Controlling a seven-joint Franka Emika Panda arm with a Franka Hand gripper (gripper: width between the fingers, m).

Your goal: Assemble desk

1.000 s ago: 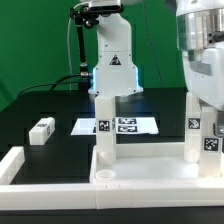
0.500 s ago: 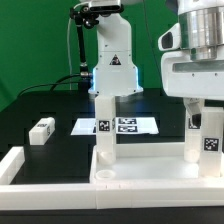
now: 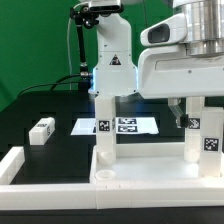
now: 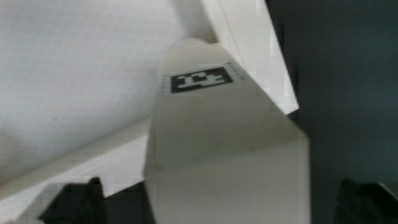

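Observation:
The white desk tabletop (image 3: 145,172) lies flat at the front with white legs standing up on it: one on the exterior view's left (image 3: 103,128) and two on the right (image 3: 193,132), (image 3: 212,138), each with a black-and-white tag. My gripper (image 3: 188,112) hangs just above the right legs. In the wrist view, my gripper (image 4: 217,205) is open. Its dark fingertips (image 4: 71,203) stand apart on either side of a tagged leg (image 4: 222,140) without touching it. The tabletop (image 4: 71,70) shows pale behind that leg. One loose leg block (image 3: 41,130) lies on the black table to the left.
The marker board (image 3: 125,125) lies flat behind the desk. A white border rail (image 3: 14,165) runs along the front left. The arm's base (image 3: 112,60) stands at the back, against a green backdrop.
My gripper has turned, staying almost in place by the right legs; the hand now fills the upper right. The legs and the loose block have not moved.

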